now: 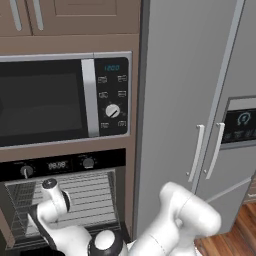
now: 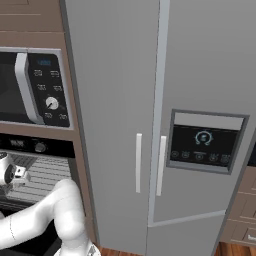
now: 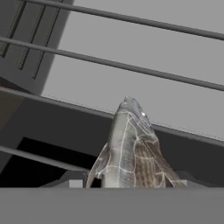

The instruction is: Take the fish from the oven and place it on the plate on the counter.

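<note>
The fish (image 3: 131,148) lies on a wire rack (image 3: 131,65) inside the oven (image 1: 65,200), its long axis running straight away from the gripper (image 3: 127,183), which straddles its near end, though whether the jaws grip it cannot be told.

The arm (image 1: 185,220) is glossy white, built of thick rounded tube segments that swell into bulbous, ball-like housings at the joints. Dark, near-black collars ring the seams where one segment meets the next, one of them around a round white cap low in the left base view. A slimmer white link ends in a small round disc-shaped cap with a grey centre. In the right base view the wrist end shows a small grey, boxy fitting against the white shell.
</note>
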